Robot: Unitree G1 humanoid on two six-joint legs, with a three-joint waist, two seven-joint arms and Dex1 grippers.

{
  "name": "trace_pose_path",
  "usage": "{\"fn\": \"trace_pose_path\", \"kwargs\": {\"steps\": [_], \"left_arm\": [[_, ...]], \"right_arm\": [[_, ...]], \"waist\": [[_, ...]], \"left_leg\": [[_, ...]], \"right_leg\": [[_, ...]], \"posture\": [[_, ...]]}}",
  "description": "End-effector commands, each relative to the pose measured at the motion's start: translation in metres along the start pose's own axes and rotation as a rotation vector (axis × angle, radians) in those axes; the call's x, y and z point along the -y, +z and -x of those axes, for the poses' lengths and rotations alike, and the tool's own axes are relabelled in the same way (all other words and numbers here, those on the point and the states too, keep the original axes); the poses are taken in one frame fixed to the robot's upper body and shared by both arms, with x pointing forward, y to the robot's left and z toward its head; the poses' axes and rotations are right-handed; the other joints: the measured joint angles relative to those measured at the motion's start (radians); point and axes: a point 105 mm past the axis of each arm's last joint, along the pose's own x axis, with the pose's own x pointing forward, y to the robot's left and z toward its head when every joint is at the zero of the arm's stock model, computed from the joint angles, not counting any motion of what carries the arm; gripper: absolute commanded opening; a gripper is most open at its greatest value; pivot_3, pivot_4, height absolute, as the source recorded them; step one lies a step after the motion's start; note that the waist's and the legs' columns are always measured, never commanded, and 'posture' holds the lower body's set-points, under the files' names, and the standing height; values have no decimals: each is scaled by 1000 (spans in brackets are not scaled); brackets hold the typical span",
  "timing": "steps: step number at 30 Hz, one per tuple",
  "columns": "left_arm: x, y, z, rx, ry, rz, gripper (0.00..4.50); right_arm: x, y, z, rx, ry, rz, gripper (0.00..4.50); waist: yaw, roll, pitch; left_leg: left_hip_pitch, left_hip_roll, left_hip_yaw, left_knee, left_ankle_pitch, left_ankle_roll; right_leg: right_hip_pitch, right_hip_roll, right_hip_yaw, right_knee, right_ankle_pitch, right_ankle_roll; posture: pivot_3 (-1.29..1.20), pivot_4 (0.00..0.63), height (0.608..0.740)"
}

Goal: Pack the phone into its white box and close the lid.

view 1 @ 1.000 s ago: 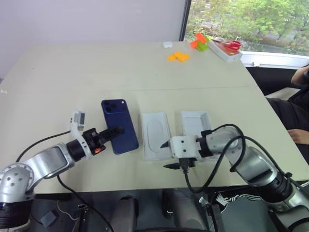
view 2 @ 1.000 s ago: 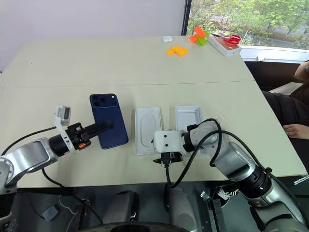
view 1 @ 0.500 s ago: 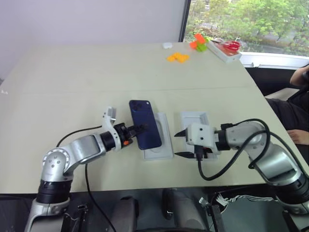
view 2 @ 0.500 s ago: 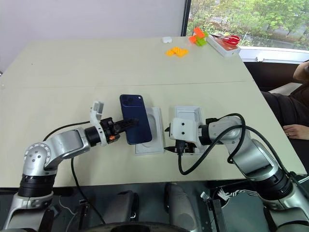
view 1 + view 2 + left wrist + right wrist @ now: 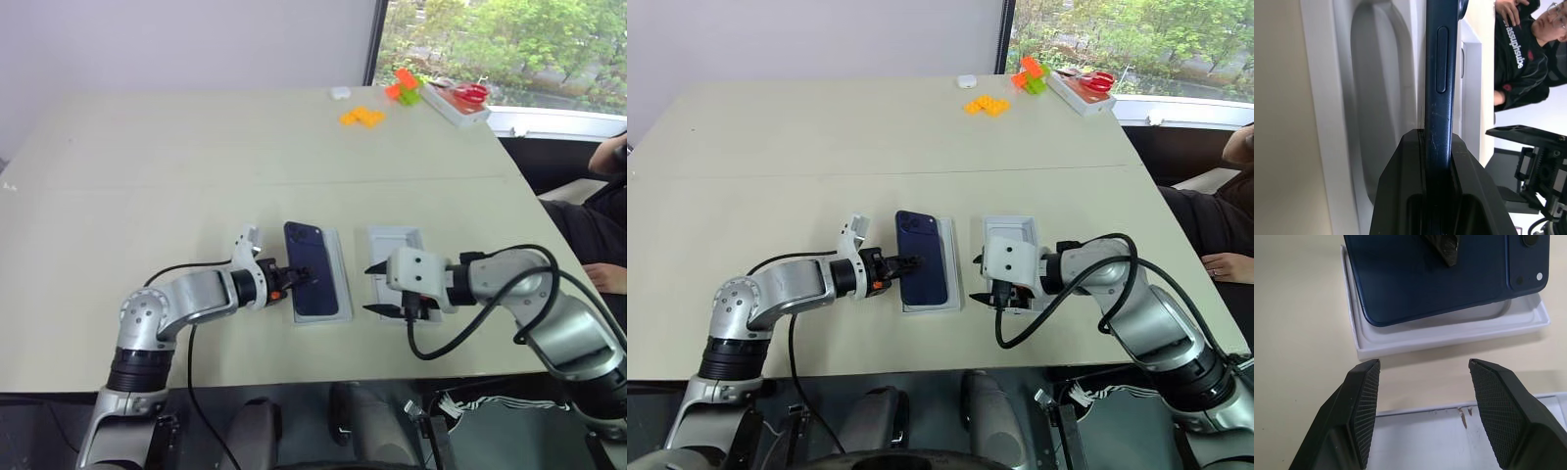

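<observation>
The phone (image 5: 315, 279), dark navy with its camera cluster at the far end, hangs flat just over the white box (image 5: 344, 294). The box is a shallow tray with an oval recess inside (image 5: 1449, 335). My left gripper (image 5: 294, 277) is shut on the phone's left long edge (image 5: 1442, 73). I cannot tell whether the phone touches the box. To the right, the lid (image 5: 397, 240) lies with its plain inside up. My right gripper (image 5: 370, 290) stands open over the lid's near left part (image 5: 1425, 440), pointing toward the box, with nothing between its fingers.
At the far right of the table are orange bricks (image 5: 362, 116), orange and green bricks (image 5: 404, 86), a white tray with red scissors (image 5: 460, 98) and a small white object (image 5: 340, 91). A person (image 5: 607, 215) sits beyond the table's right edge.
My left gripper has carried the phone to the right, from the table left of the box to over the box. My right gripper has moved right, from the box to the lid.
</observation>
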Motion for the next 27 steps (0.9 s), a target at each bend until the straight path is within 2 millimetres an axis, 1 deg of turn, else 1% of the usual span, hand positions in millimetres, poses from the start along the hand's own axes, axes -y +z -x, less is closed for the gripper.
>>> {"fn": "trace_pose_path", "kwargs": {"steps": [1, 18, 20, 21, 22, 27], "left_arm": [[12, 4, 1, 0, -45, -23, 0], [12, -1, -4, -24, -48, -14, 0], [13, -1, -4, -25, -51, -15, 963], [13, -1, -4, -26, -55, -18, 1263], [14, -1, -3, -27, -60, -21, 1721], [16, -1, -2, -31, -67, -34, 4163]], "right_arm": [[6, 4, 7, 7, -37, 28, 3017], [7, 3, 8, 2, -38, 37, 3017], [7, 3, 8, 3, -37, 38, 3071], [7, 3, 8, 4, -36, 39, 3071], [7, 4, 7, 4, -36, 39, 3071], [6, 4, 7, 6, -35, 40, 3071]], "waist": [[0, 0, 0], [1, 0, 0], [1, 0, 0], [1, 0, 0], [0, 0, 0], [0, 0, 0]], "left_leg": [[0, 0, 0, 0, 0, 0], [0, 0, 0, 0, 0, 0], [0, 0, 0, 0, 0, 0], [0, 0, 0, 0, 0, 0], [0, 0, 0, 0, 0, 0], [0, 0, 0, 0, 0, -1]], "right_leg": [[0, 0, 0, 0, 0, 0], [0, 0, 0, 0, 0, 0], [0, 0, 0, 0, 0, 0], [0, 0, 0, 0, 0, 0], [0, 0, 0, 0, 0, 0], [1, 0, 0, 0, 0, 0]], "posture": [[0, 150, 727], [0, 150, 727], [0, 150, 727], [0, 150, 727], [0, 150, 727], [0, 150, 727]]}}
